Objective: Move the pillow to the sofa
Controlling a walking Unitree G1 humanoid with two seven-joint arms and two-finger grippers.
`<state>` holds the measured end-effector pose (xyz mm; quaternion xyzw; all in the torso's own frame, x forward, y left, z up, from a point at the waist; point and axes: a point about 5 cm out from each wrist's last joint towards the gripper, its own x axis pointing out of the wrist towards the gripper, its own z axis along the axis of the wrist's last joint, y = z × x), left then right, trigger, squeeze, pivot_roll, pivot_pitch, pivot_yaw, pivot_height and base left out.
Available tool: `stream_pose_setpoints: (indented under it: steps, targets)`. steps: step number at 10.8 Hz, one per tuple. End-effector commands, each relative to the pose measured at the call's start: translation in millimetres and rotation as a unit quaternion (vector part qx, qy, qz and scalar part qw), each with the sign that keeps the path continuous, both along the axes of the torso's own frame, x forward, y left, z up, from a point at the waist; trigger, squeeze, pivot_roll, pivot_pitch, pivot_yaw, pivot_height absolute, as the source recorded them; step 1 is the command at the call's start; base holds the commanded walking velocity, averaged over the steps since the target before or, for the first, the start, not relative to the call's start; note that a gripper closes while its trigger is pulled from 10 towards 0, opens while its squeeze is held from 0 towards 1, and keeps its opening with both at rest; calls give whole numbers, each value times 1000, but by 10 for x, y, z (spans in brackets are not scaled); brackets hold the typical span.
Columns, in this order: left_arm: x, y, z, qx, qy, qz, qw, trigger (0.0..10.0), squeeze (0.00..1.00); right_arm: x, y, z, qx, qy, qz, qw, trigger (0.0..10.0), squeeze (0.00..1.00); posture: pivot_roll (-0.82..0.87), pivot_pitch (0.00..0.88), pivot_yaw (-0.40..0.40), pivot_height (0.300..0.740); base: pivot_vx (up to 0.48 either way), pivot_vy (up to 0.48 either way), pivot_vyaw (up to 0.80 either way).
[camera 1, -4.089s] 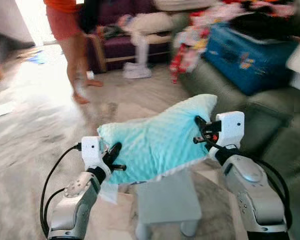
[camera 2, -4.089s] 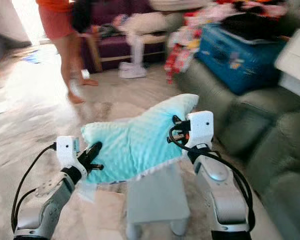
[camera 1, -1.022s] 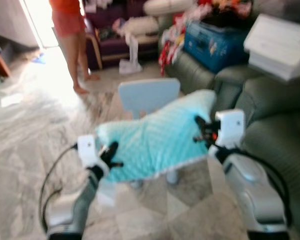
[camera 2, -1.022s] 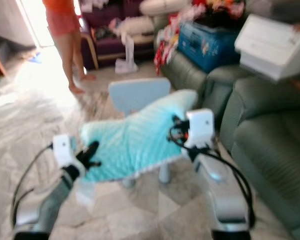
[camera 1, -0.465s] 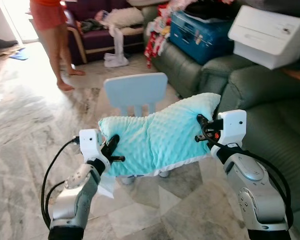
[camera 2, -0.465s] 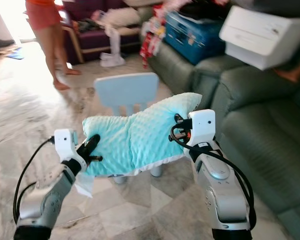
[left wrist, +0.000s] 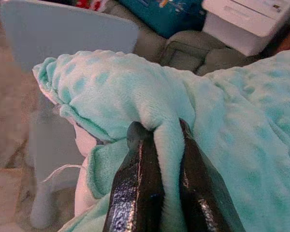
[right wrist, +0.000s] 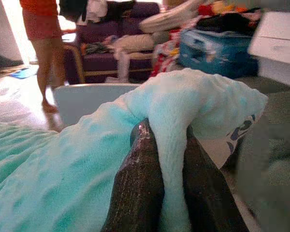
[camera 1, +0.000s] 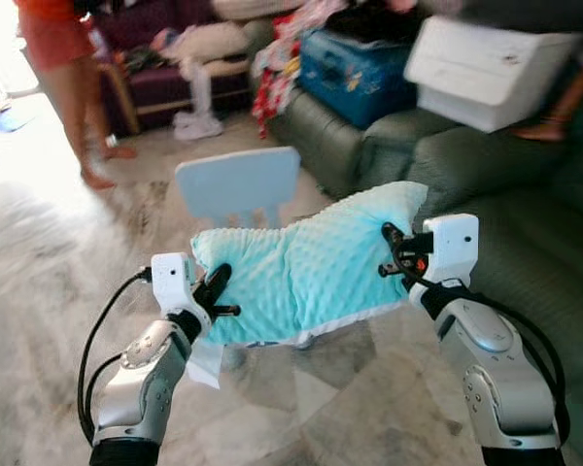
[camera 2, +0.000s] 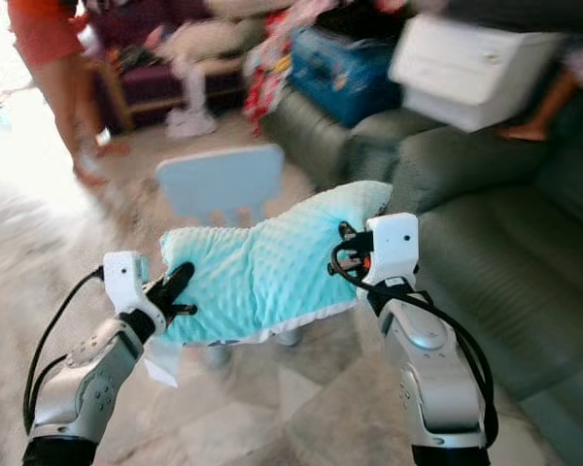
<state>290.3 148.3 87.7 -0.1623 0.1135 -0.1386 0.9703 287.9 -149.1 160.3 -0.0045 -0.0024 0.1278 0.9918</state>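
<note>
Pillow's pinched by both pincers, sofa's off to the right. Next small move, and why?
Probably carry the pillow rightward over the green sofa seat before releasing. Left pincer and right pincer each pinch an end, and it hangs above the floor by the small blue chair.

No lettering, label, brand or number can be read anywhere; every printed surface in the room is too blurred.

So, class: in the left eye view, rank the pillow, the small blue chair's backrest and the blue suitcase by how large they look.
1. pillow, largest, though nearest the camera
2. blue suitcase and chair backrest: look alike; unranked.
</note>
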Motion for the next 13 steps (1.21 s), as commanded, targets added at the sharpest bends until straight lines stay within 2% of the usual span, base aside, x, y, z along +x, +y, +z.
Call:
stream_pose_setpoints:
  steps: [1,13]
  targets:
    - [5,-56,30,0,-5,-17,1000,10000,0,-1,0,56,-1,-10,0,1000,10000,0,-247,22,21,740,326,0,-800]
    - [-35,-108,2,-3,2,-40,999,10000,0,-19,22,50,1,-8,2,1000,10000,0,-249,31,22,740,337,0,-800]
